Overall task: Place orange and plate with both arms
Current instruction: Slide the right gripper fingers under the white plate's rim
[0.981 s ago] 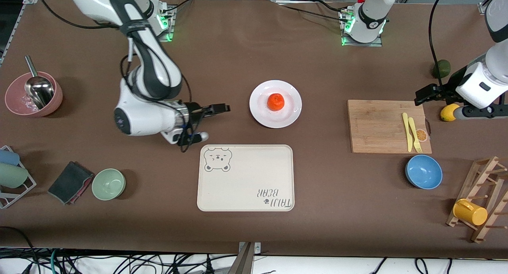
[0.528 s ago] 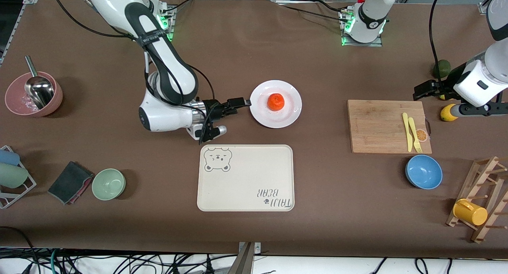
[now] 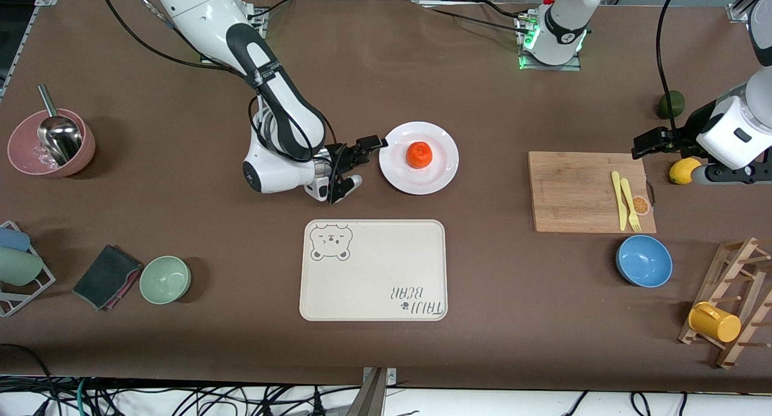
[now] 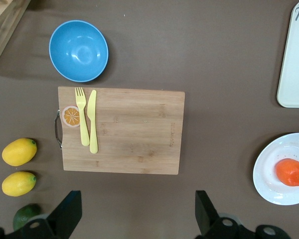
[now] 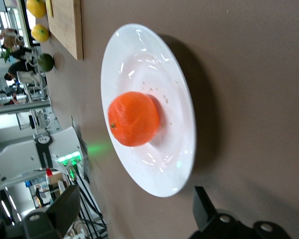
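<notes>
While your right gripper (image 3: pixel 369 146) stands spread at the white plate (image 3: pixel 443 169) rim mid-table, a shallow bite tips it and rolls the orange (image 3: pixel 418 154); left gripper (image 3: pixel 648 143) waits spread near the left arm's table edge.

front: high, faces the robots, whole bench (image 3: pixel 181 343) | left wrist: looks straight down from high | right wrist: low, close, sideways | shared by all: plate (image 3: pixel 443 169) (image 4: pixel 269 184) (image 5: pixel 184 124)
</notes>
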